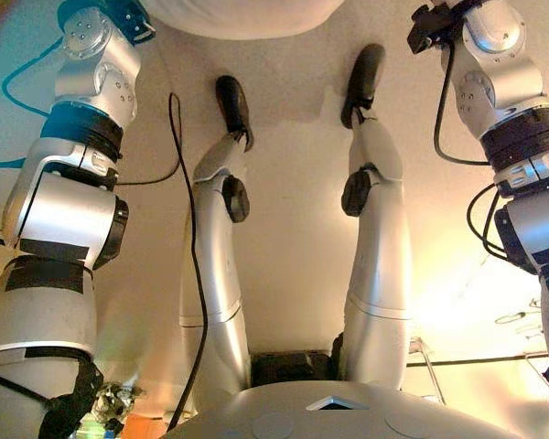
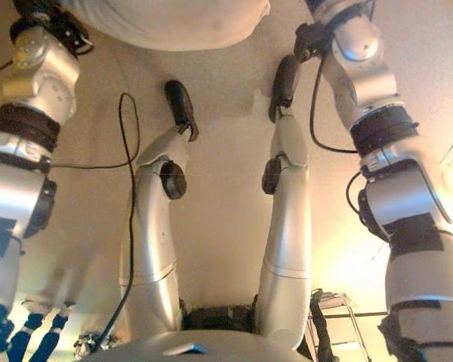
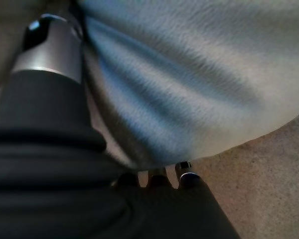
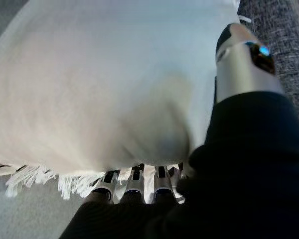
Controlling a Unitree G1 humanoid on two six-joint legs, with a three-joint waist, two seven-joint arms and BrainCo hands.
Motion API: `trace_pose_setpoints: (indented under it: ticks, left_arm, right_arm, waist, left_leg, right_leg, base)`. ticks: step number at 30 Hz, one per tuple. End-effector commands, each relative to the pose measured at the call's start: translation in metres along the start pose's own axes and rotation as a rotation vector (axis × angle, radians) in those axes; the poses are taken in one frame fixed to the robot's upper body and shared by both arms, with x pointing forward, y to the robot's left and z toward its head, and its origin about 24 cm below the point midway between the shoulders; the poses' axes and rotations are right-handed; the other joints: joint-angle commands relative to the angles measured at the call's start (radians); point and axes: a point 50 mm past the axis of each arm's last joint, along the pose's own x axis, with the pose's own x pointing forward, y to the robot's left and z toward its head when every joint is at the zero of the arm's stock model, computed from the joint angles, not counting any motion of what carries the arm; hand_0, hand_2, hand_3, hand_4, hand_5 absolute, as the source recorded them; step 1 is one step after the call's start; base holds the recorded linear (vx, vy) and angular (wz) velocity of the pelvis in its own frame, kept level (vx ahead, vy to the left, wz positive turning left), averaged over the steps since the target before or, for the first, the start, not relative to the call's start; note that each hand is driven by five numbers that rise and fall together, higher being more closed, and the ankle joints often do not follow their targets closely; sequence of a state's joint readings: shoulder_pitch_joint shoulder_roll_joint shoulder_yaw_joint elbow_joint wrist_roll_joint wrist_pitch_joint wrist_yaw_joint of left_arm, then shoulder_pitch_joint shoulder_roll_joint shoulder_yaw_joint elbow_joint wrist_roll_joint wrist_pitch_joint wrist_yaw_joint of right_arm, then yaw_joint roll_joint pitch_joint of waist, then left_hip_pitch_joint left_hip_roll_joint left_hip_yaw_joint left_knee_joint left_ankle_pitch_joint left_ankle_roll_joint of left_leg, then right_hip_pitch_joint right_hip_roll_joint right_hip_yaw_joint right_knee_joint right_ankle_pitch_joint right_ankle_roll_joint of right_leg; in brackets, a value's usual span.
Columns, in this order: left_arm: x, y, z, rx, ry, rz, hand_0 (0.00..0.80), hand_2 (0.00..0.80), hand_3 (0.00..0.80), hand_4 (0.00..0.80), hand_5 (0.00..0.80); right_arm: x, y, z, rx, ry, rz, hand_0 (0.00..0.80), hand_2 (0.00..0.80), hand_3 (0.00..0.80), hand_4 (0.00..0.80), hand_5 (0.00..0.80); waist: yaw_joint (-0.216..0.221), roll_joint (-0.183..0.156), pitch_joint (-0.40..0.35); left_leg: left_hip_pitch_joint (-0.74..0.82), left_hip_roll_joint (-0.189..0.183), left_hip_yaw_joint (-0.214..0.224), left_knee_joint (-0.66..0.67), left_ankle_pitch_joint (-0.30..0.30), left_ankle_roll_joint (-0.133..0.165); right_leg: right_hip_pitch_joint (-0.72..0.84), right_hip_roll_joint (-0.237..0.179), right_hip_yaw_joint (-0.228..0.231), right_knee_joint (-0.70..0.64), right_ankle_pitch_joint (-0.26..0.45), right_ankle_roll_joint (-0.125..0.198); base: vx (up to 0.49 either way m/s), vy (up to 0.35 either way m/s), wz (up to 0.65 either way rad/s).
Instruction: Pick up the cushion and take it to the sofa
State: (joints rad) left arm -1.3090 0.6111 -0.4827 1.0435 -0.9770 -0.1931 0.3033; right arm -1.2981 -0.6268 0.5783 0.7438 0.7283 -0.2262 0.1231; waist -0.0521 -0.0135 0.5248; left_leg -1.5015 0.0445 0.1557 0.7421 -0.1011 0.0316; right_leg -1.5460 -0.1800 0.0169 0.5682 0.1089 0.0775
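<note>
The cushion [image 4: 99, 79] is off-white with a fringe along one edge. I am closing both hands on it, out in front of me. It shows at the top edge of the left eye view [image 1: 242, 14] and of the right eye view [image 2: 174, 23]. My left hand [image 3: 65, 174] is at one side of it [image 3: 199, 74], with the fingers [image 3: 183, 174] straight under it and the thumb [image 3: 52, 47] laid along it. My right hand [image 4: 189, 174] is at the other side, with the fingers [image 4: 134, 181] straight beneath the fringe and the thumb [image 4: 241, 62] against the cloth.
The dark grey woven cloth of the sofa [image 4: 284, 30] shows close beside the cushion in the right wrist view. Beige carpet [image 3: 269, 164] lies below. A black cable [image 1: 188, 229] trails across the floor.
</note>
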Motion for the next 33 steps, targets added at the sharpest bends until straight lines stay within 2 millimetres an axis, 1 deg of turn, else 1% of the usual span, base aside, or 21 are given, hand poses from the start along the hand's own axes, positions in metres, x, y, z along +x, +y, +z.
trace_pose_setpoints:
  ticks: [1,2,4,7,11,15,18,21,24,27,28,29,32,33]
  left_arm:
    - [-0.001,-0.050,0.034,-0.107,-0.111,-0.202,0.800,0.800,0.800,0.800,0.800]
    - [-0.002,-0.054,0.035,-0.111,-0.117,-0.226,0.800,0.800,0.800,0.800,0.800]
    - [-0.003,-0.059,0.037,-0.106,-0.136,-0.262,0.800,0.800,0.800,0.800,0.800]
    - [-0.007,-0.072,0.041,-0.077,-0.162,-0.332,0.800,0.800,0.800,0.800,0.800]
    - [-0.013,-0.084,0.044,-0.080,-0.200,-0.413,0.800,0.800,0.800,0.800,0.800]
    - [-0.020,-0.089,0.043,-0.150,-0.224,-0.474,0.800,0.800,0.800,0.800,0.800]
    - [-0.027,-0.089,0.038,-0.197,-0.240,-0.523,0.800,0.800,0.800,0.800,0.800]
    - [-0.036,-0.086,0.023,-0.242,-0.244,-0.571,0.800,0.800,0.800,0.800,0.800]
    - [-0.053,-0.080,-0.004,-0.305,-0.221,-0.602,0.800,0.800,0.800,0.800,0.800]
    - [-0.076,-0.071,-0.040,-0.319,-0.173,-0.631,0.800,0.800,0.800,0.800,0.800]
    - [-0.087,-0.068,-0.055,-0.323,-0.146,-0.645,0.800,0.800,0.800,0.800,0.800]
    - [-0.097,-0.066,-0.066,-0.323,-0.122,-0.655,0.800,0.800,0.800,0.800,0.800]
    - [-0.121,-0.059,-0.089,-0.327,-0.042,-0.665,0.800,0.800,0.800,0.800,0.800]
    - [-0.126,-0.058,-0.094,-0.330,-0.024,-0.665,0.800,0.800,0.800,0.800,0.800]
  right_arm:
    - [0.024,0.055,0.029,-0.056,-0.072,0.230,0.562,0.562,0.562,0.562,0.562]
    - [0.027,0.059,0.033,-0.064,-0.081,0.247,0.800,0.800,0.800,0.800,0.800]
    - [0.029,0.060,0.036,-0.116,-0.089,0.256,0.800,0.800,0.800,0.800,0.800]
    - [0.032,0.063,0.042,-0.142,-0.110,0.249,0.800,0.800,0.800,0.800,0.800]
    - [0.034,0.059,0.047,-0.144,-0.109,0.216,0.800,0.800,0.800,0.800,0.800]
    - [0.031,0.052,0.045,-0.128,-0.110,0.181,0.800,0.800,0.800,0.800,0.800]
    - [0.026,0.046,0.041,-0.107,-0.120,0.150,0.800,0.800,0.800,0.800,0.800]
    - [0.015,0.038,0.030,-0.073,-0.129,0.111,0.800,0.800,0.800,0.800,0.800]
    - [-0.002,0.033,0.011,-0.062,-0.112,0.080,0.800,0.800,0.800,0.800,0.800]
    - [-0.026,0.030,-0.015,-0.028,-0.077,0.049,0.800,0.800,0.800,0.800,0.800]
    - [-0.037,0.029,-0.026,-0.011,-0.055,0.033,0.800,0.800,0.800,0.800,0.800]
    - [-0.046,0.029,-0.035,0.008,-0.040,0.016,0.800,0.800,0.800,0.800,0.800]
    - [-0.072,0.029,-0.054,0.055,-0.005,-0.037,0.800,0.800,0.800,0.800,0.800]
    - [-0.078,0.029,-0.058,0.066,0.004,-0.048,0.800,0.800,0.800,0.800,0.800]
  waist:
    - [0.005,0.101,-0.005]
    - [0.007,0.106,-0.005]
    - [0.011,0.110,-0.005]
    - [0.012,0.109,-0.005]
    - [0.014,0.115,-0.005]
    - [0.014,0.118,-0.005]
    - [0.013,0.120,-0.005]
    - [0.011,0.118,-0.005]
    - [0.008,0.114,-0.005]
    - [0.010,0.104,-0.005]
    - [0.010,0.099,-0.005]
    - [0.010,0.095,-0.005]
    - [0.007,0.080,-0.005]
    - [0.007,0.078,-0.005]
  left_leg:
    - [-0.022,-0.021,-0.076,-0.086,0.110,-0.122]
    - [-0.020,-0.021,-0.075,-0.099,0.114,-0.123]
    - [-0.016,-0.025,-0.074,-0.112,0.117,-0.123]
    - [-0.015,-0.029,-0.075,-0.130,0.127,-0.119]
    - [-0.015,-0.033,-0.073,-0.142,0.133,-0.115]
    - [-0.005,-0.039,-0.074,-0.159,0.136,-0.116]
    - [0.006,-0.044,-0.080,-0.166,0.133,-0.115]
    - [0.023,-0.048,-0.088,-0.170,0.131,-0.117]
    - [0.054,-0.051,-0.098,-0.170,0.126,-0.119]
    - [0.100,-0.048,-0.115,-0.167,0.124,-0.122]
    - [0.125,-0.045,-0.121,-0.164,0.124,-0.124]
    - [0.148,-0.043,-0.126,-0.163,0.124,-0.126]
    - [0.231,-0.028,-0.135,-0.160,0.123,-0.129]
    - [0.254,-0.025,-0.137,-0.162,0.123,-0.129]
  right_leg:
    - [0.062,0.027,-0.019,0.089,-0.084,0.042]
    - [0.064,0.033,-0.018,0.078,-0.085,0.040]
    - [0.069,0.035,-0.021,0.065,-0.084,0.041]
    - [0.075,0.039,-0.026,0.044,-0.077,0.041]
    - [0.073,0.043,-0.029,0.034,-0.073,0.040]
    - [0.079,0.048,-0.030,0.019,-0.069,0.043]
    - [0.089,0.052,-0.029,0.006,-0.068,0.044]
    - [0.105,0.057,-0.026,-0.005,-0.063,0.047]
    - [0.137,0.058,-0.020,-0.017,-0.061,0.049]
    - [0.186,0.053,-0.023,-0.024,-0.055,0.049]
    - [0.210,0.051,-0.023,-0.024,-0.050,0.050]
    - [0.234,0.048,-0.023,-0.026,-0.047,0.051]
    - [0.312,0.037,-0.021,-0.032,-0.034,0.053]
    - [0.332,0.034,-0.022,-0.036,-0.031,0.054]
  base:
    - [0.006,0.056,0.06]
    - [0.004,0.040,0.01]
    - [-0.001,0.000,0.04]
    - [-0.009,-0.022,0.09]
    - [-0.009,-0.012,0.05]
    - [-0.011,-0.016,0.02]
    - [-0.019,-0.021,0.02]
    - [-0.039,-0.050,0.02]
    - [-0.047,-0.063,-0.01]
    - [-0.054,-0.097,-0.08]
    - [-0.050,-0.107,-0.13]
    - [-0.042,-0.110,-0.14]
    - [-0.031,-0.125,-0.13]
    - [-0.019,-0.144,-0.08]
